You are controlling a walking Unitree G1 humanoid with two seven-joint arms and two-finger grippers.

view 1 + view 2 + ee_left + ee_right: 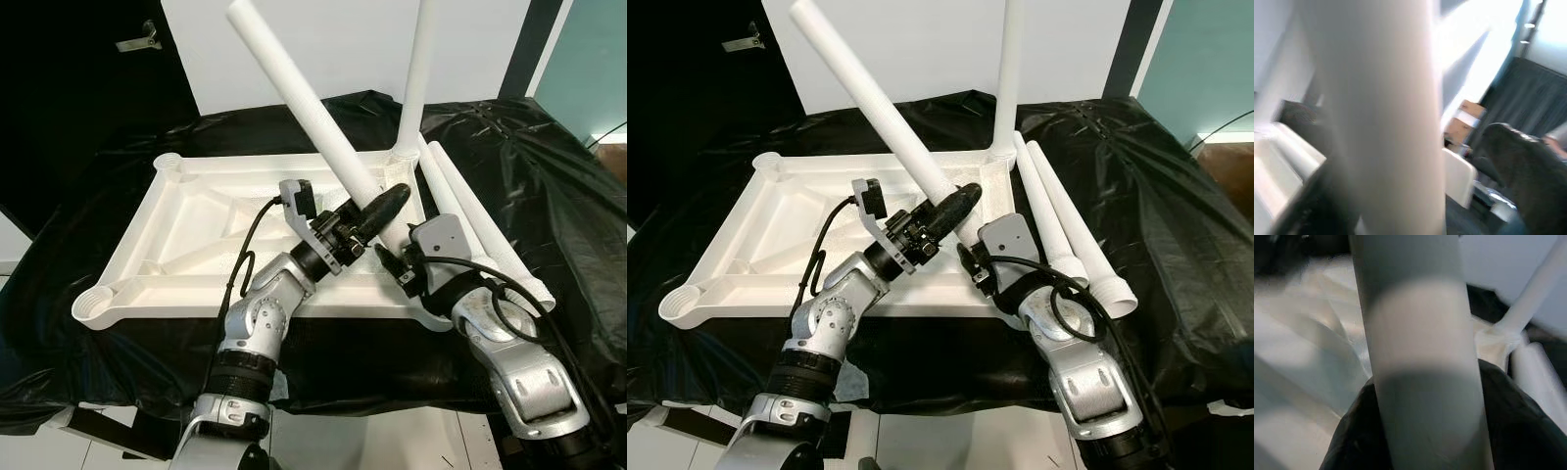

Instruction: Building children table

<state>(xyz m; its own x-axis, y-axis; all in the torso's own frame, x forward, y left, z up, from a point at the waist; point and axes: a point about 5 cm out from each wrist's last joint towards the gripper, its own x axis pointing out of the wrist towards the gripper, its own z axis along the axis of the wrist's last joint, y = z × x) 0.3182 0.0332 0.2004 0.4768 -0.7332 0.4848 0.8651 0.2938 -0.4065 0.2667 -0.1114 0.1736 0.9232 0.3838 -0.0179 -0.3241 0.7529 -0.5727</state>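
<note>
Upturned white tabletop (186,245) lies underside-up on a surface draped in black plastic sheet (549,186); ribbed underside, round leg sockets at the corners

Nearest, at the tabletop's near right corner: right gripper (397,253), silver arm coming up from below. Its fingers are partly hidden behind the wrist block in the head views; cannot tell whether they grip. Right wrist view is blurred, with the tilted leg close in front of a dark finger

Just left of it, over the tabletop's right half: left gripper (377,211), black fingers (387,204) open around a white table leg (304,98). Leg is tilted, lower end down by the near right corner, upper end leaning up and away to the left

At the tabletop's far right corner: a second leg (416,69) stands upright in its socket

Just off the tabletop's right edge: two loose legs (480,225) lie side by side on the sheet, touching, running near to far

Beyond the tabletop: white wall (333,44)
</note>
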